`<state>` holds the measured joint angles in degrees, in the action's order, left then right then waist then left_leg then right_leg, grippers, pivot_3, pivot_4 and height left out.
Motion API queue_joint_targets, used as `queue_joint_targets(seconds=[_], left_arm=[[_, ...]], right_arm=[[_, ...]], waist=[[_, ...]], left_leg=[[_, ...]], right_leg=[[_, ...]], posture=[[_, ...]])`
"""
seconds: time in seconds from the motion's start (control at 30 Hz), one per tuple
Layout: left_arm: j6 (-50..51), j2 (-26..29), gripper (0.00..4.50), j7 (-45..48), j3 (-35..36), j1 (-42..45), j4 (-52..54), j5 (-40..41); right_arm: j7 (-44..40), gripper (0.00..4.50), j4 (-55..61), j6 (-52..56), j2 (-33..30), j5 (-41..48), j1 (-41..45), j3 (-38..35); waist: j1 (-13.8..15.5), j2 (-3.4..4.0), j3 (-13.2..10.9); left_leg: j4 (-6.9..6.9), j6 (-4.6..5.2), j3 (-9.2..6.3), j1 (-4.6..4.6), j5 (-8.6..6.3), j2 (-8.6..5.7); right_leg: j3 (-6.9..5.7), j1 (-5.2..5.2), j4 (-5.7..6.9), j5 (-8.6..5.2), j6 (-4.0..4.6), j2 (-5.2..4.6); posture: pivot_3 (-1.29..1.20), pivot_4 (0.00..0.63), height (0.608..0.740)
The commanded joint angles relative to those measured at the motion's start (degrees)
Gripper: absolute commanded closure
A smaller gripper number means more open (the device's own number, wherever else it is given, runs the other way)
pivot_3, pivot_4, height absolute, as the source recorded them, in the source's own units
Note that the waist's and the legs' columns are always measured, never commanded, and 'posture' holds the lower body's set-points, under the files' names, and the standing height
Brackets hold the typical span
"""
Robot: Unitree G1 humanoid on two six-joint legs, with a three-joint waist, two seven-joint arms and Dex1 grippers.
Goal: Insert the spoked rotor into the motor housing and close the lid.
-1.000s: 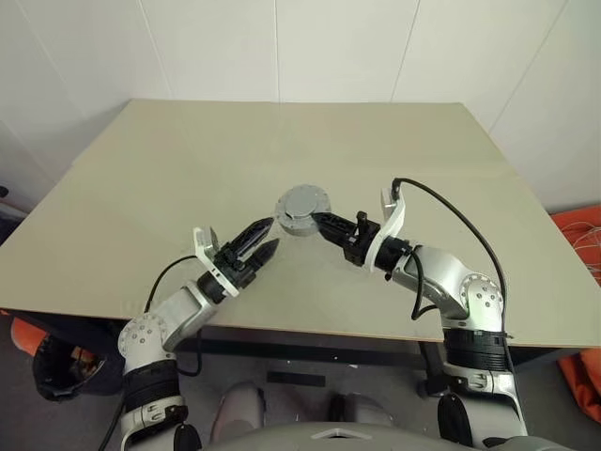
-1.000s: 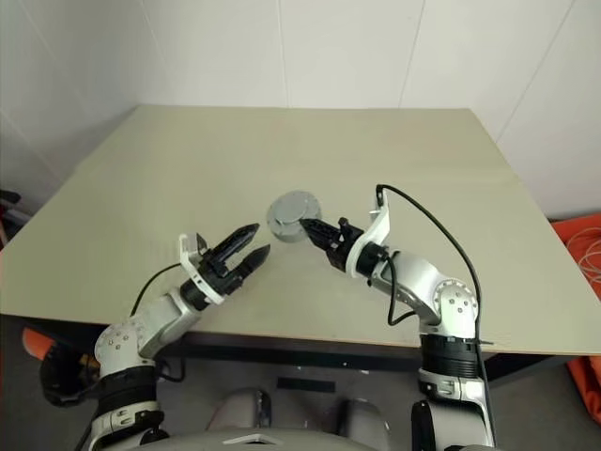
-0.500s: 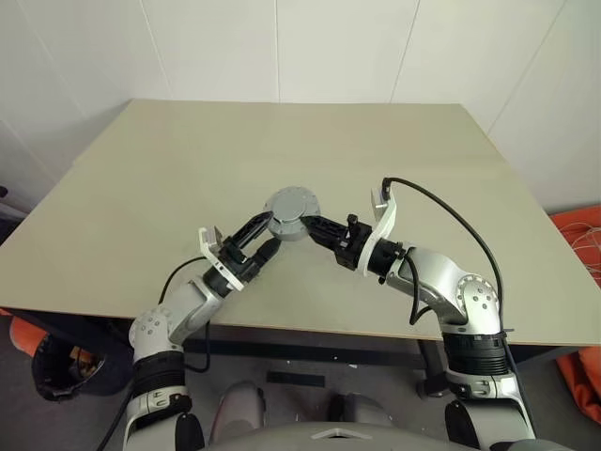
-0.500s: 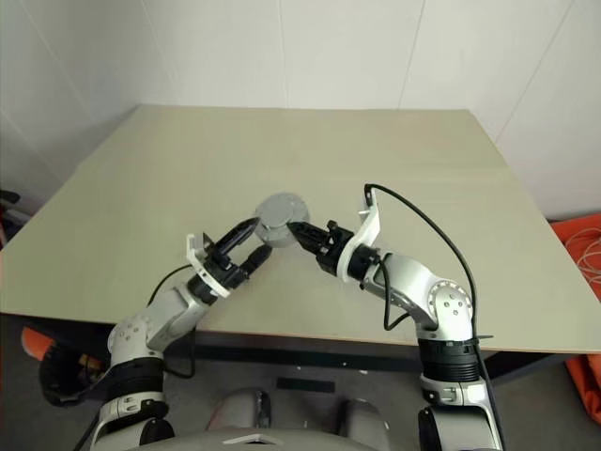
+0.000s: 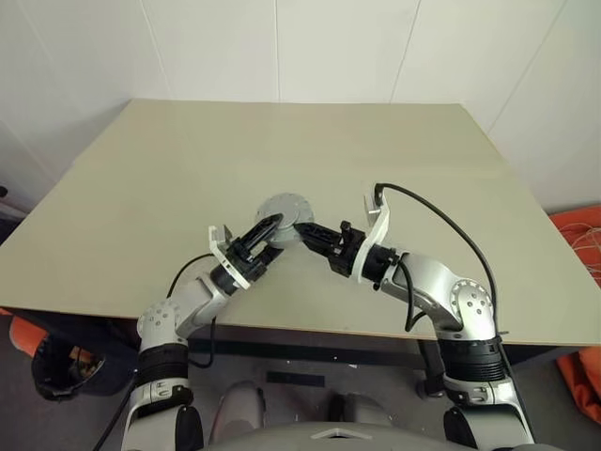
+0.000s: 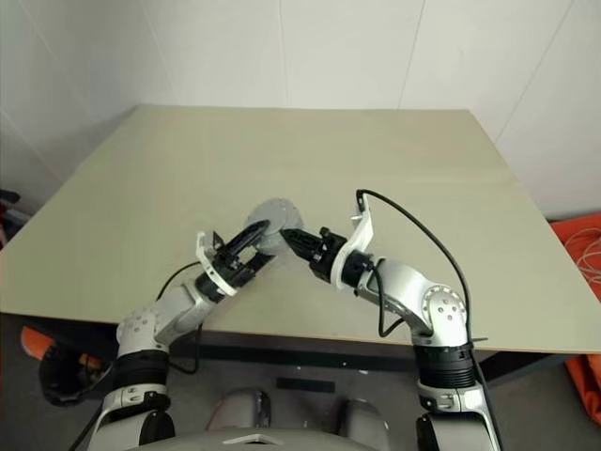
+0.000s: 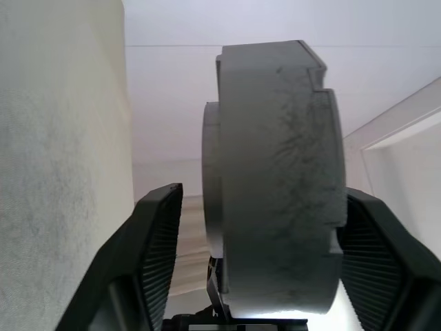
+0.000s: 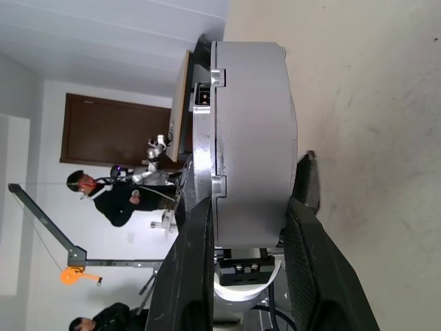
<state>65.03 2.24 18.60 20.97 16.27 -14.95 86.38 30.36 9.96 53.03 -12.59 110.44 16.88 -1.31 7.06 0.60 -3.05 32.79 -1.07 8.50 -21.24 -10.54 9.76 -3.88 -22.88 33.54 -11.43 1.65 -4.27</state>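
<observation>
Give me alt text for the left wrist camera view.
A thick grey motor housing, seen edge-on, stands between the left gripper's two black ribbed fingers, which flank it with small gaps. A beige table fills one side, white wall behind.

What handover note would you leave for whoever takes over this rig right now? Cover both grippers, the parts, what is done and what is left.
Right gripper: shut on the housing, holding it above the table.
Left gripper: jaws either side of the housing; in the left wrist view a gap remains on both sides.
Lid: lies against the housing, looks closed.
Rotor: not seen, presumably inside.
Left: confirm the lid is shut, set the housing down.
</observation>
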Motion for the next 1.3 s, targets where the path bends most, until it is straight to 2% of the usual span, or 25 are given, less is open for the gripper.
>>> queue_joint_targets(seconds=[0.03, 0.07, 0.43, 0.6, 0.7, 0.73, 0.77, 0.87, 1.0, 1.17, 1.3], left_arm=[[0.2, 0.4, 2.26, 0.9, 0.0, 1.0, 0.3, 0.1], [0.2, 0.4, 2.42, 1.0, 0.0, 1.0, 0.3, 0.1], [-1.1, 0.2, 2.42, 1.5, 0.5, 0.5, 0.7, -0.2], [-2.0, 0.3, 2.42, 1.6, 0.7, 0.3, 1.1, -0.9], [-3.0, 0.2, 2.42, 1.8, 1.1, 0.1, 1.4, -1.5], [-3.4, 0.2, 2.42, 1.8, 1.2, 0.0, 1.6, -1.8], [-4.0, 0.3, 2.42, 1.9, 1.3, -0.1, 2.0, -2.1], [-11.2, -0.2, 2.42, 1.2, 2.4, 0.7, 4.3, -6.4], [-23.8, -2.0, 2.42, -2.9, 3.8, 3.1, 4.7, -14.7], [-31.7, -2.1, 2.42, -4.5, 3.1, 4.6, 3.2, -23.2], [-36.8, -3.7, 2.42, -8.3, 5.6, 6.6, 1.0, -25.5]], right_arm=[[-1.4, 3.35, 4.5, -0.7, 0.6, 2.6, 1.2, -0.3], [-1.4, 3.35, 4.5, -0.7, 0.6, 2.6, 1.2, -0.3], [-1.1, 3.35, 2.7, -3.2, -2.1, 1.8, 0.0, -0.6], [-1.3, 1.68, 2.3, -4.2, -3.2, 0.9, -1.6, -0.7], [-1.2, 0.59, 2.4, -4.7, -3.7, 0.4, -2.0, -0.3], [-1.0, 0.1, 2.4, -4.8, -3.8, 0.0, -2.1, -0.2], [-0.8, 0.0, 2.4, -5.0, -4.1, -0.8, -2.2, -0.2], [-0.7, 0.0, 2.2, -6.4, -4.9, -7.1, -2.2, -1.1], [-3.2, 0.0, 3.2, -5.4, -6.4, -10.5, -3.4, -1.1], [-4.2, 0.0, 2.7, -4.3, -6.4, -12.6, -4.0, -0.4], [-4.9, 0.0, 2.4, -3.4, -5.9, -13.7, -3.5, 0.2]], waist=[[0.0, 0.0, 0.0], [0.0, 0.0, 0.0], [0.0, -0.01, 0.0], [0.0, -0.01, 0.0], [0.0, -0.01, 0.0], [0.0, -0.01, 0.0], [0.0, -0.01, 0.0], [0.0, -0.03, 0.0], [0.0, -0.06, 0.0], [0.0, -0.13, 0.0], [0.0, -0.19, 0.0]], left_leg=[[0.0, 0.0, 0.0, 0.0, 0.0, 0.0], [0.0, 0.0, 0.01, 0.0, 0.0, 0.0], [0.03, 0.0, 0.01, 0.01, 0.0, 0.0], [0.06, 0.0, 0.0, 0.01, 0.0, 0.0], [0.06, 0.0, 0.01, 0.01, 0.0, 0.01], [0.07, 0.0, 0.01, 0.02, 0.0, 0.01], [0.08, 0.0, 0.01, 0.02, 0.0, 0.01], [0.15, 0.01, 0.0, 0.0, -0.01, 0.0], [0.2, 0.01, 0.01, -0.04, -0.01, 0.01], [0.24, 0.07, -0.01, -0.12, -0.04, -0.01], [0.31, 0.13, -0.02, -0.19, -0.08, -0.02]], right_leg=[[0.0, 0.0, 0.0, 0.0, 0.0, 0.0], [0.0, 0.01, 0.01, 0.0, 0.0, 0.0], [0.0, 0.03, 0.02, 0.0, 0.0, 0.0], [0.0, 0.04, 0.04, 0.0, 0.0, 0.0], [0.0, 0.04, 0.05, 0.01, -0.01, 0.0], [0.0, 0.05, 0.06, 0.01, 0.0, 0.0], [0.0, 0.05, 0.06, 0.0, 0.0, 0.0], [0.0, 0.06, 0.06, 0.01, -0.01, 0.0], [0.0, 0.07, 0.04, 0.04, -0.07, 0.0], [-0.01, 0.08, -0.03, 0.1, -0.18, 0.0], [-0.02, 0.06, -0.02, 0.12, -0.19, 0.0]], posture=[[0.0, 0.0, 0.74], [0.0, 0.0, 0.74], [0.0, 0.0, 0.74], [0.0, 0.0, 0.74], [0.0, 0.0, 0.74], [0.0, 0.0, 0.74], [0.0, 0.0, 0.74], [0.0, 0.0, 0.74], [0.0, 0.0, 0.74], [0.0, 0.0, 0.74], [0.0, 0.0, 0.74]])
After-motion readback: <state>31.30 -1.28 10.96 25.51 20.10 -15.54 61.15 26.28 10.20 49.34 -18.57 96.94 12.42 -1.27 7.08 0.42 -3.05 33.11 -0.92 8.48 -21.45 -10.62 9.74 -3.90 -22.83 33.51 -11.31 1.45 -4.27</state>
